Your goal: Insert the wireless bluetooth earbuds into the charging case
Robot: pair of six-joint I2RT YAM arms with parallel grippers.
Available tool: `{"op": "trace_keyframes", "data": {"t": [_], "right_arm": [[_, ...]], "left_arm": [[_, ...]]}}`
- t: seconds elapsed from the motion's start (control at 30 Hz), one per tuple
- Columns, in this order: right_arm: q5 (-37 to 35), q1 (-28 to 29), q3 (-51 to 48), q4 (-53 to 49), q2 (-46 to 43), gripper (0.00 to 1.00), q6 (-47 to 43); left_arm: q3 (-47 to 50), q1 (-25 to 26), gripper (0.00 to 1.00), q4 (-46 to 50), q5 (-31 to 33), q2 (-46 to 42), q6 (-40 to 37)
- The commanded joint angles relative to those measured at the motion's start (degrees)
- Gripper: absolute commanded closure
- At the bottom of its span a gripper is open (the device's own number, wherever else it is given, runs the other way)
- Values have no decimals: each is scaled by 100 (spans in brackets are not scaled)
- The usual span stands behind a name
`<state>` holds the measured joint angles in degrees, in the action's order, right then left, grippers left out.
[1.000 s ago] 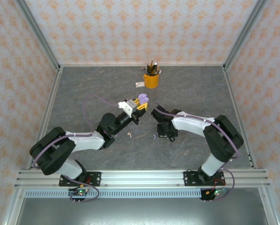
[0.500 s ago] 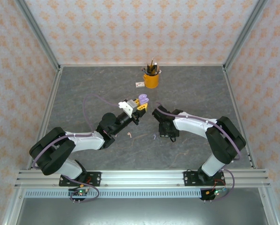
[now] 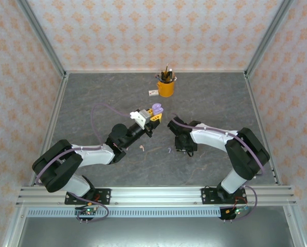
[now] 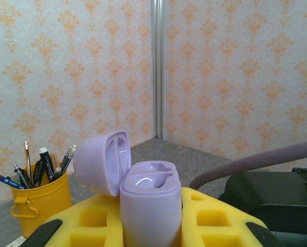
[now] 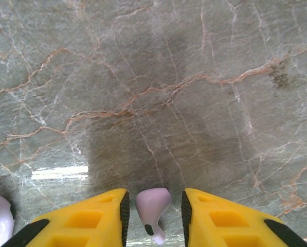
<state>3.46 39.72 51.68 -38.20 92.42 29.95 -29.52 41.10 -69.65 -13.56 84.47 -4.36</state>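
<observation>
Eased wider than before, right gripper [image 5: 154, 205] is seen with a lilac earbud [image 5: 152, 200] loose between its jaws; open charging case [image 4: 148, 206] is clamped by left gripper [image 3: 154, 114].

The right gripper [image 5: 155, 198] has spread wider around the lilac earbud [image 5: 152, 204].
</observation>
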Motion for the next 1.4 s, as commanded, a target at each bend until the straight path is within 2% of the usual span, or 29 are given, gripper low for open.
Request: {"op": "trace_keyframes", "data": {"t": [0.0,1.03,1.37], "right_arm": [[-39,-18,-49,-241,15,66,-111],[22,-351,-193,-1,302,70,-248],[102,-372,-224,7,14,82,-317]], "left_arm": [[-98,-45,100,21,-103,-202,34],[-124,-41,100,153,-222,-264,54],[-151,-41,100,250,-281,-281,67]]}}
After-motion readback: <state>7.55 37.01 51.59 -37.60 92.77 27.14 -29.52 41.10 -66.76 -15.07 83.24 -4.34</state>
